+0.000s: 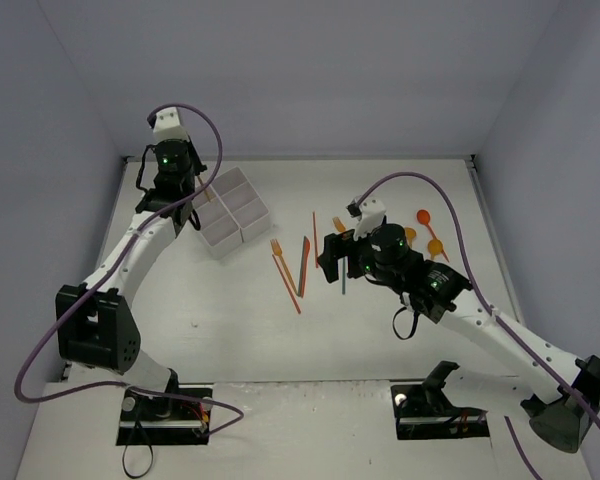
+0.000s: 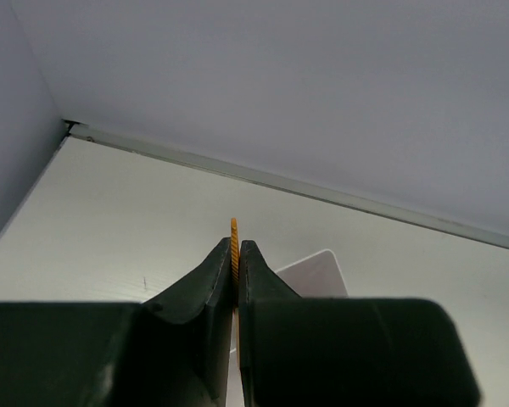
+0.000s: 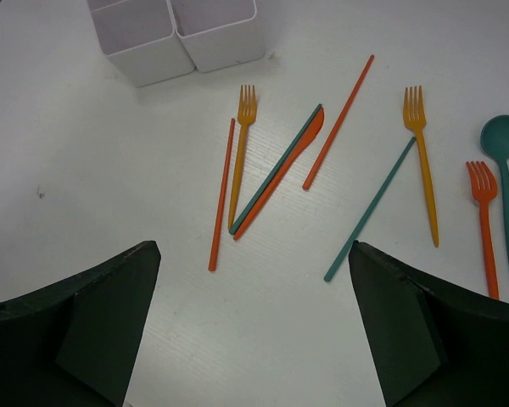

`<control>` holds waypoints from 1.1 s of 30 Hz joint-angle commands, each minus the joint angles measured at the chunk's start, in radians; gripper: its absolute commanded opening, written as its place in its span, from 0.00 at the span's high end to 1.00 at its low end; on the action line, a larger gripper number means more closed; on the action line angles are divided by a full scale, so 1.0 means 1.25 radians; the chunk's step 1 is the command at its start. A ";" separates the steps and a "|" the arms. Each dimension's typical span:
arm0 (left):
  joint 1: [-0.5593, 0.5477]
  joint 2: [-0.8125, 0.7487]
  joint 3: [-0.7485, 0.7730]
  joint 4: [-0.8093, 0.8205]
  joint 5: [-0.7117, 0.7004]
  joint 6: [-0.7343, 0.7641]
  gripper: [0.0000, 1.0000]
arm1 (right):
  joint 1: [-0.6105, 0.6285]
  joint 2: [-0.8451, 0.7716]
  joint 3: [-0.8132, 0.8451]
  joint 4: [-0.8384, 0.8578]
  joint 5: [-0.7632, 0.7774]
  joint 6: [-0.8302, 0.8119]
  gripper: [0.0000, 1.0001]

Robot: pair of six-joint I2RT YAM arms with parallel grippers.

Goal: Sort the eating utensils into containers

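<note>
A white table (image 1: 230, 330) fills the floor of a pale walled enclosure, seen from above. Two white and black robot arms reach over it from the near edge. The left arm (image 1: 130, 255) stretches to the far left corner, and the right arm (image 1: 480, 320) bends in toward the middle.

A white plastic tray of six square open compartments (image 1: 242, 228) sits at an angle on the far left part of the table. The left fingers (image 2: 216, 271) hang at its far left end. They are pressed together on a thin orange plastic utensil (image 2: 234, 233), seen edge-on, so its kind cannot be told. Which compartment lies under it cannot be told either.

The right fingers (image 3: 93, 331) are spread wide apart and hold nothing, raised above the loose utensils in the middle of the table.

These utensils lie flat, apart from the tray:
- Nearest the tray are a thin red-orange straight piece (image 3: 222, 195) and a yellow-orange fork (image 3: 240, 161).
- Just beside them, a thin teal straight piece lies side by side with an orange knife (image 3: 299, 142).
- Further right are a red straight piece (image 3: 339, 120) and a teal straight piece (image 3: 369, 210).
- Beyond those are a second yellow-orange fork (image 3: 422, 161), a red-orange fork (image 3: 485, 220) and a teal round-bowled spoon (image 3: 502, 140).
- Three orange spoons (image 1: 423, 215) lie at the far right.
</note>
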 commanded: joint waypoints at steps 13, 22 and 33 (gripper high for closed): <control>0.063 0.053 -0.055 0.179 -0.014 0.005 0.95 | 0.004 0.075 -0.017 0.046 -0.056 0.019 0.09; 0.072 0.011 -0.141 0.177 -0.016 -0.011 0.80 | 0.004 0.193 -0.023 0.044 -0.015 0.082 0.22; 0.076 -0.111 -0.154 0.091 0.006 0.010 0.35 | 0.006 0.349 0.022 0.043 0.058 0.193 0.39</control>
